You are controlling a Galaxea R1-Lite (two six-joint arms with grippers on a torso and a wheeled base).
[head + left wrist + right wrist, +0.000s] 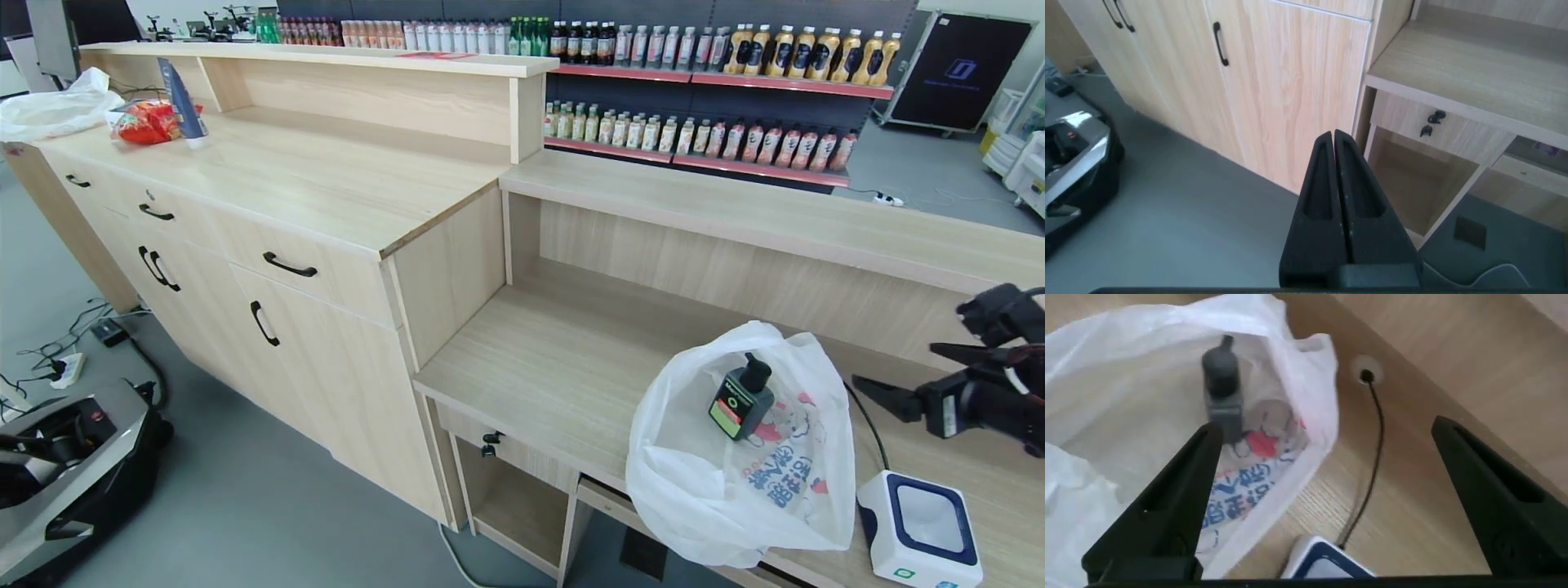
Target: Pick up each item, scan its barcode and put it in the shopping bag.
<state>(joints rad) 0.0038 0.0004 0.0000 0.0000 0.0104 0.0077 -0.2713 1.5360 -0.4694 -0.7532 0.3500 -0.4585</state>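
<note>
A white plastic shopping bag (pixel 739 482) lies open on the lower counter, and a dark grey bottle with a black cap (pixel 741 398) rests inside it. The same bottle (pixel 1221 390) and bag (pixel 1143 449) appear in the right wrist view. My right gripper (pixel 894 376) hangs open just right of the bag, above the counter, holding nothing. A white and blue barcode scanner (pixel 918 529) sits right of the bag at the counter's front. A red snack packet (pixel 147 122) and a blue tube (pixel 184 102) lie far off on the upper counter. My left gripper (pixel 1337 175) is shut, high over the floor.
The scanner's black cable (pixel 1372 449) runs to a hole in the lower counter (pixel 555 359). Another white bag (pixel 53 110) lies at the upper counter's far left. Cabinet doors and drawers (pixel 269 310) face the grey floor. Shelves of bottles (pixel 694 90) stand behind.
</note>
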